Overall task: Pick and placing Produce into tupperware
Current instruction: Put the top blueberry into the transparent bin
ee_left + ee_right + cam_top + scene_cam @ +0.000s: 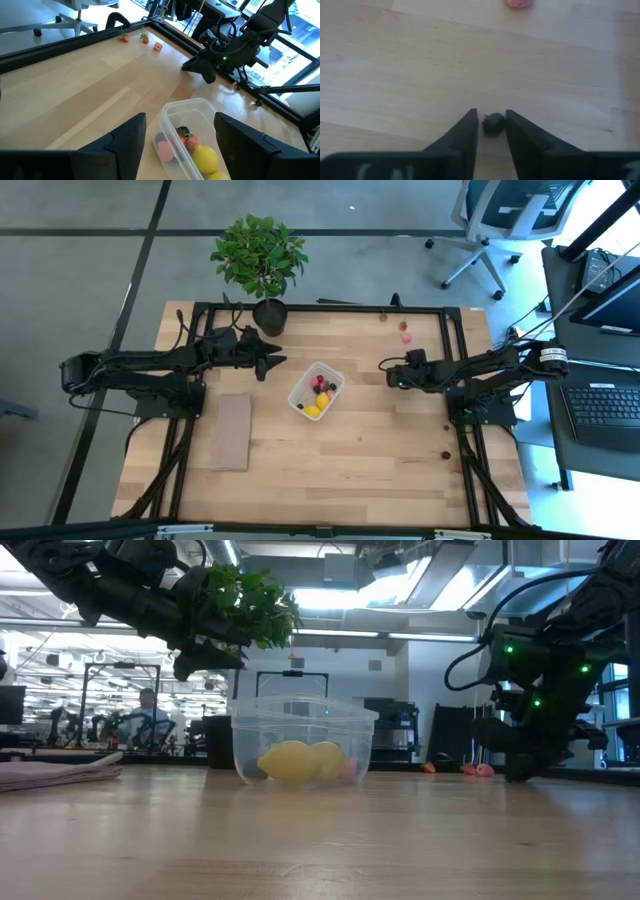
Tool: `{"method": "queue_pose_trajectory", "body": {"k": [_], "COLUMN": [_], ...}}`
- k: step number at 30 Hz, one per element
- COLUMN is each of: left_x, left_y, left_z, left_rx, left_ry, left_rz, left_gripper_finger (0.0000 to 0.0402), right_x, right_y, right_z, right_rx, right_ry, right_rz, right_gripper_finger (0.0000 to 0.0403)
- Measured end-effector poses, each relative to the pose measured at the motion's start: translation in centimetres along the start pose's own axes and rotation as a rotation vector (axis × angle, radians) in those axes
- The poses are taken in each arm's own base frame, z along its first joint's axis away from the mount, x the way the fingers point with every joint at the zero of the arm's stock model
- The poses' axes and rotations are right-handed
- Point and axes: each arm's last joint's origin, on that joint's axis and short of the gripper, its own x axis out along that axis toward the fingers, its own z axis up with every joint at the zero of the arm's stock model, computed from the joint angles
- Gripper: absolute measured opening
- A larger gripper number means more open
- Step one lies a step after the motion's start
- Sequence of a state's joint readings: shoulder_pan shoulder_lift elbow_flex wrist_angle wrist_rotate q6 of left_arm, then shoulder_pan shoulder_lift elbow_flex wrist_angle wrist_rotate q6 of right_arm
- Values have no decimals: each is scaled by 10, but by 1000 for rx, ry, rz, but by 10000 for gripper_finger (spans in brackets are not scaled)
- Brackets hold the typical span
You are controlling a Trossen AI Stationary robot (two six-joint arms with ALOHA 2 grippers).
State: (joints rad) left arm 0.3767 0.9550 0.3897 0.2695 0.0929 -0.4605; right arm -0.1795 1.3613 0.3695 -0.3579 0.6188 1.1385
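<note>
Resting low on the pale wooden worktop (350, 450), just right of the small clear plastic rectangular tub (316, 390), the right hand (492, 125): two dark fingers (465, 135) set either side of a tiny dark maroon toy fruit (493, 123) lying on the wood. Touching or nearly touching the fruit on both sides; cannot tell from the wrist view whether clamped tight or only closing in. Beyond that hand, toward the far edge, a small pink toy piece (519, 3), with more little red and pink pieces (404, 332) strewn near the far right corner, well apart from the tub. Another dark speck of produce (445, 455) near the right edge of the worktop.

Hovering in the air above and just left of the tub, the left hand (180, 135), fingers spread and grasping nothing. Inside the tub: two yellow toy lemons (205, 157), a pink round piece (164, 148) and a red piece with a green top (184, 134), all down at the bottom.

Standing at the far edge behind the left hand, a leafy green potted plant (258, 255). Lying flat on the left part of the worktop, a tan folded cloth (231, 432), apart from the tub.
</note>
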Motion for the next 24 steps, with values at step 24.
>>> {"method": "queue_pose_trajectory", "body": {"k": [24], "left_x": [0], "left_y": [0], "left_z": [-1], "left_rx": [-1], "left_ry": [10], "left_rz": [1], "left_gripper_finger": [225], "right_x": [-49], "right_y": [67], "right_z": [51], "right_rx": [-198], "right_ry": [-64], "right_rz": [307], "right_gripper_finger": [42]}}
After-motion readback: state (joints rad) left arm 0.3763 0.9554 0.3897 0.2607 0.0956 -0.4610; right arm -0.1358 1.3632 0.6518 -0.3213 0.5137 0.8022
